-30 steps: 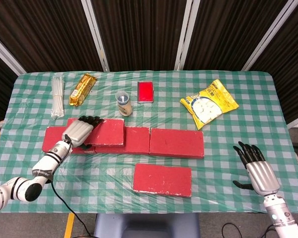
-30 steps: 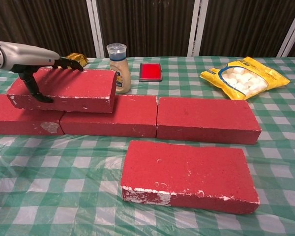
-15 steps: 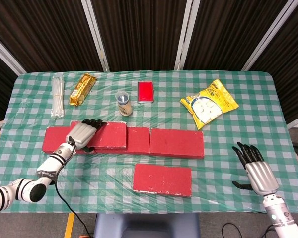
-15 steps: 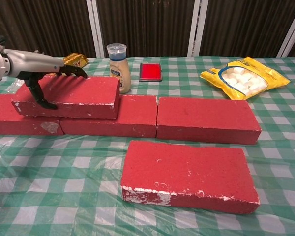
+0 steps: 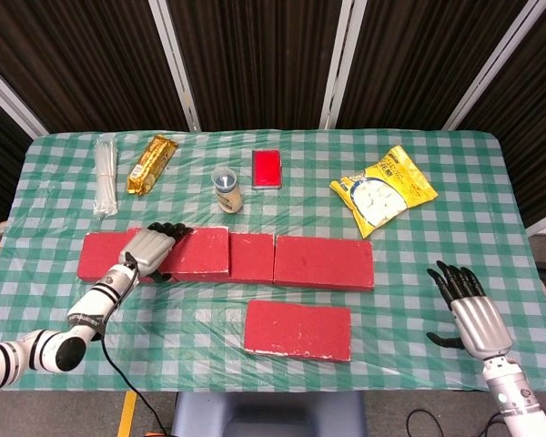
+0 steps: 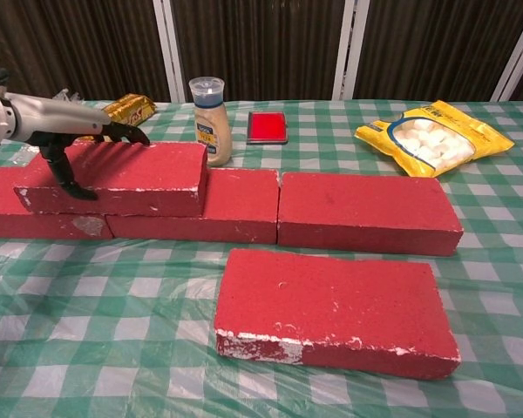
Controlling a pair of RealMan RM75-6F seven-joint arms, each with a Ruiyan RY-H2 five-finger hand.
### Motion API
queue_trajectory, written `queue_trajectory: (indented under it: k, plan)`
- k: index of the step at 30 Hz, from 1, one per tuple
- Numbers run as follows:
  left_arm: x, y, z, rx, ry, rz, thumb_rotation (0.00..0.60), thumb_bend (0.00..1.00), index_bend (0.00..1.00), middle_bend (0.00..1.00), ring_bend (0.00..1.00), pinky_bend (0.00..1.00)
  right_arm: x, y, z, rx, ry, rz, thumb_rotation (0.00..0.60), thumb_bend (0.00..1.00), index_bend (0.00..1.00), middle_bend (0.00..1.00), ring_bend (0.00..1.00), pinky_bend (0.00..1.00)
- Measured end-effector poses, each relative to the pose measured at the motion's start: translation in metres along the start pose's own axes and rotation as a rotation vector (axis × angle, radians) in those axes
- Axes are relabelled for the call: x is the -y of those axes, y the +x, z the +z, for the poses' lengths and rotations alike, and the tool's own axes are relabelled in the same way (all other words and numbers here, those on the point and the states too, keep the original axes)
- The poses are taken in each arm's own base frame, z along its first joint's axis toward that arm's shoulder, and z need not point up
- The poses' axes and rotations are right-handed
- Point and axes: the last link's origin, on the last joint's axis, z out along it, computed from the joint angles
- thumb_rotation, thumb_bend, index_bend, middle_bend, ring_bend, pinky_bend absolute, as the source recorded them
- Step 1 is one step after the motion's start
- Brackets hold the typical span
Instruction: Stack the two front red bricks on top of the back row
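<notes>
Left hand [image 5: 148, 248] lies palm-down over the left end of the stacked red brick [image 6: 113, 177], dark fingers across its top and thumb on its front face, gripping it where it rests on the back row [image 6: 244, 205], its forearm running back toward the table's near-left edge. Right hand [image 5: 469, 308] hovers empty with fingers spread above the checked tablecloth [image 5: 409, 255] at the near right, well apart from the front red brick [image 5: 298, 329] lying flat before the row

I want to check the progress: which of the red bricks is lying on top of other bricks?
The raised brick gripped by the left hand, over the back row's left end. All other bricks lie flat on the table.
</notes>
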Motion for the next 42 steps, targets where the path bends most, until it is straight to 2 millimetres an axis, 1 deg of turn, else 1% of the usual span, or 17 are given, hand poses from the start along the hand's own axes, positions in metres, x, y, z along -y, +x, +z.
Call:
queue_trajectory:
  k: [1, 2, 7, 9, 14, 18, 20, 23, 26, 42]
  plan:
    - [0.0, 0.0003, 0.0, 0.0, 0.0, 0.0, 0.6, 0.33, 0.0, 0.39, 0.41, 0.43, 0.0004, 0.0, 0.0, 0.0, 0.001, -0.001, 0.6, 0.06, 0.0, 0.0, 0.0, 0.0]
    - [0.0003, 0.0004, 0.0001, 0.0, 0.002, 0.001, 0.6, 0.33, 0.0, 0.34, 0.35, 0.41, 0.0008, -0.0002, -0.0002, 0.0, 0.002, -0.002, 0.6, 0.06, 0.0, 0.0, 0.0, 0.0]
    - [0.0009, -0.0003, -0.0004, -0.002, 0.001, -0.007, 0.6, 0.33, 0.0, 0.25, 0.24, 0.39, 0.0012, -0.0002, -0.0005, -0.001, 0.001, -0.004, 0.6, 0.06, 0.0, 0.0, 0.0, 0.0]
    - [0.0013, -0.001, -0.0006, -0.003, 0.0, -0.004, 0.6, 0.33, 0.0, 0.2, 0.17, 0.37, 0.0014, -0.0004, -0.0004, 0.0, 0.002, -0.003, 0.6, 0.06, 0.0, 0.0, 0.0, 0.0]
    - [0.0014, -0.0014, -0.0012, -0.001, -0.001, -0.006, 0.6, 0.32, 0.0, 0.13, 0.11, 0.32, 0.0013, -0.0005, -0.0002, 0.0, 0.001, -0.004, 0.6, 0.06, 0.0, 0.0, 0.0, 0.0]
    - [-0.0001, -0.0007, -0.0007, -0.006, -0.008, -0.006, 0.6, 0.31, 0.0, 0.07, 0.05, 0.3, 0.0012, -0.0006, -0.0003, 0.001, -0.001, -0.006, 0.6, 0.06, 0.0, 0.0, 0.0, 0.0]
    - [-0.0009, -0.0001, -0.0007, -0.012, -0.013, -0.005, 0.6, 0.31, 0.0, 0.04, 0.01, 0.27, 0.0013, -0.0006, -0.0005, 0.001, -0.002, -0.007, 0.6, 0.06, 0.0, 0.0, 0.0, 0.0]
    - [-0.0008, 0.0002, -0.0009, -0.016, -0.015, -0.01, 0.6, 0.29, 0.0, 0.0, 0.0, 0.22, 0.0015, -0.0006, -0.0005, 0.0, -0.003, -0.008, 0.6, 0.06, 0.0, 0.0, 0.0, 0.0]
    - [0.0, -0.0003, -0.0012, -0.017, -0.015, -0.014, 0.6, 0.28, 0.0, 0.0, 0.0, 0.18, 0.0015, -0.0006, -0.0003, -0.001, -0.004, -0.007, 0.6, 0.06, 0.0, 0.0, 0.0, 0.0]
    - [0.0013, -0.002, -0.0001, -0.017, -0.022, -0.029, 0.6, 0.26, 0.0, 0.0, 0.0, 0.12, 0.003, -0.0017, -0.0003, 0.001, -0.001, -0.01, 0.6, 0.06, 0.0, 0.0, 0.0, 0.0]
